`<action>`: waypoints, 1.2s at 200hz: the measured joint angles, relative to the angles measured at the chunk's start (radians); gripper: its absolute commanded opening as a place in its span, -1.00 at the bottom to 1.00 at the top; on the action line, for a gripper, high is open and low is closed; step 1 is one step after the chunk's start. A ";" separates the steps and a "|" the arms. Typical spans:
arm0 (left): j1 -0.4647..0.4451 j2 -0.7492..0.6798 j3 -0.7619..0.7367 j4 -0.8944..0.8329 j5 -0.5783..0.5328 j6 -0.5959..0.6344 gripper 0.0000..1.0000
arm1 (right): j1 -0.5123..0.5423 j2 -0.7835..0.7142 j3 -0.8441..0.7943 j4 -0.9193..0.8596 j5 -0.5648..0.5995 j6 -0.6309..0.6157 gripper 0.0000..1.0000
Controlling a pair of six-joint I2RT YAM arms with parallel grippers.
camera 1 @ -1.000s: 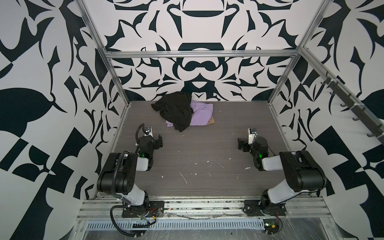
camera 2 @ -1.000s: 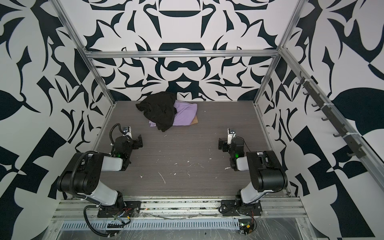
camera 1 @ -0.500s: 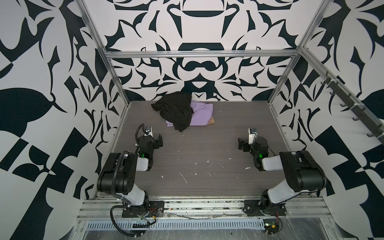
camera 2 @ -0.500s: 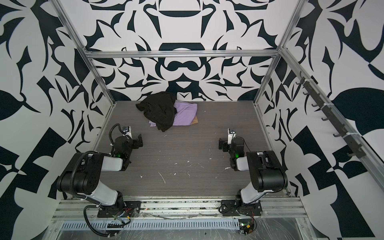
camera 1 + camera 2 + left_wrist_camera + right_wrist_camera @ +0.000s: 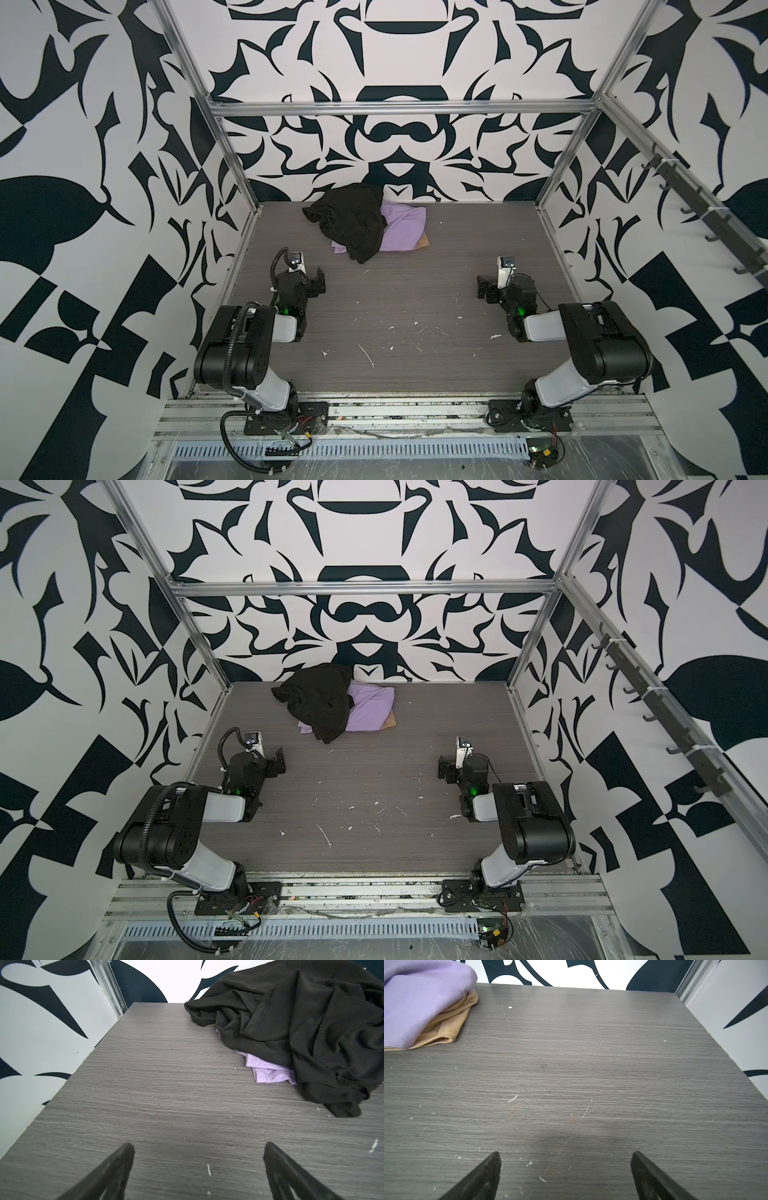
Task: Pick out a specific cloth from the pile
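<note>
Both my claws are spread wide and hold nothing. My left claw (image 5: 318,283) is low on the left of the counter (image 5: 395,307) and my right claw (image 5: 482,287) is low on the right. Each is well apart from the pile (image 5: 365,226), which sits at the upper centre of both top views, close to the back wall and a little left of the middle.

The cloth (image 5: 405,226) I want is the lavender one. Its long axis runs across the frame, left to right. Its left part is buried under the black garment (image 5: 349,220). Its right part is bare and rests on the tan garment (image 5: 423,244), which shows only a corner at the lower right of the heap. A small corner of the cloth also pokes out below the black folds, right of centre in the left wrist view.

From my right claw the bare lavender lies up and to the left. In the right wrist view it fills the upper left corner with nothing over it. From my left claw it lies up and to the right, behind the black garment. I judge the two claws about equally near, but my right arm faces the open side.
</note>
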 measured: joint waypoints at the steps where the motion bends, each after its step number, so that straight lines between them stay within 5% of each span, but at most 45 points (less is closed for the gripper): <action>1: 0.000 0.000 0.000 0.000 0.000 0.000 0.99 | 0.000 0.000 0.000 0.000 0.000 0.000 0.99; 115: 0.000 0.000 -0.001 0.000 0.000 -0.001 0.99 | 0.000 -0.001 0.000 -0.003 0.014 0.006 0.99; 171: -0.046 -0.062 -0.011 -0.015 -0.051 0.013 0.99 | 0.014 -0.100 0.046 -0.140 0.029 0.005 0.99; 240: -0.062 -0.241 0.189 -0.409 -0.182 -0.061 0.99 | 0.017 -0.250 0.172 -0.400 0.033 0.068 0.99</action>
